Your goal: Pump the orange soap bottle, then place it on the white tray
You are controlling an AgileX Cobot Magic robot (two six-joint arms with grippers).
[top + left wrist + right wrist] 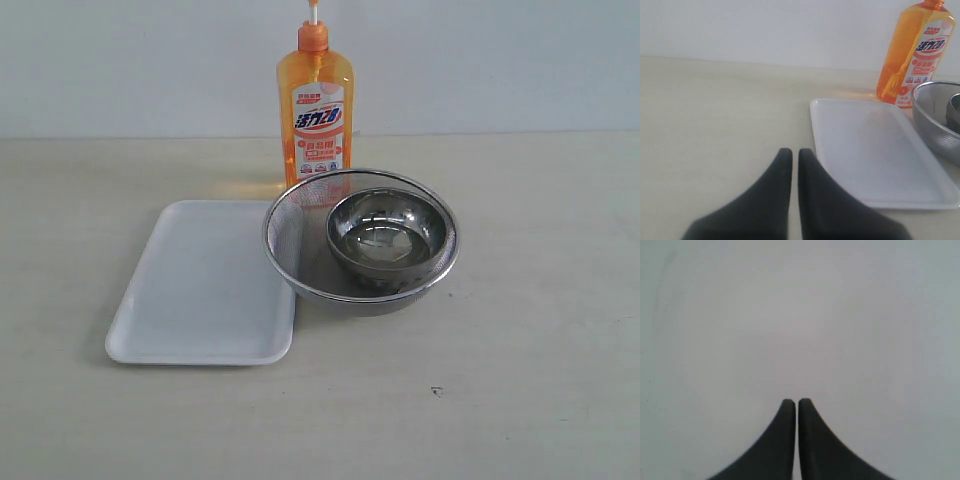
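Bottle [315,120] stands upright at the top middle of the exterior view, just behind the strainer [283,235], and part of its base shows through the mesh. 1 steel bowl [388,235] sits inside the strainer. Tray [200,290] lies flat on the table [540,380], left of center, with its right edge up against the strainer. Left gripper [791,152] has its 2 fingers together with only a sliver between them, well above the table, short of the tray. Right gripper [792,402] is pinched together too, facing a plain pale surface.
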